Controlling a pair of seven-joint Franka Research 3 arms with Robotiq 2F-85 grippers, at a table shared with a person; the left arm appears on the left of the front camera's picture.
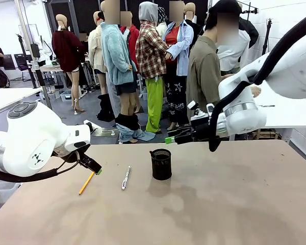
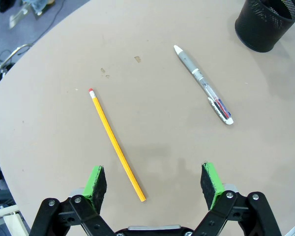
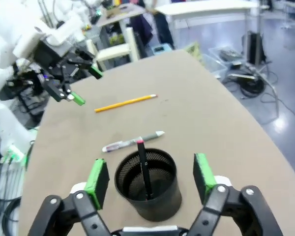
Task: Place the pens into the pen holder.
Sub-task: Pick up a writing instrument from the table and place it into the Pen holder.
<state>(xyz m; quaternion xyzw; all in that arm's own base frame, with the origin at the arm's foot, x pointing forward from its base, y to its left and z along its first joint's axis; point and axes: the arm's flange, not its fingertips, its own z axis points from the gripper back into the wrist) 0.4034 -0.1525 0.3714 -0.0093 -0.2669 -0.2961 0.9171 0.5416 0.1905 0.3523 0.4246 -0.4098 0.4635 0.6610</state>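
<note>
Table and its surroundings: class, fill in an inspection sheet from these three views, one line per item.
Surface: tan table, a few small marks.
Job's things: yellow pencil and white-silver pen lie flat, apart, beside the pen holder; a dark pen stands inside it.
Clutter: nothing seen.
Grippers: left gripper open, by the pencil; right gripper open, above the pen holder.
Cables: black hose along the right arm; loose cables on the floor.
Surroundings: a person at the far side; a white table behind.

The left gripper (image 2: pixel 153 181) hangs wide open over a yellow pencil (image 2: pixel 116 145), with a white-silver pen (image 2: pixel 203 84) and black mesh pen holder (image 2: pixel 265 22) lying beyond.
</note>
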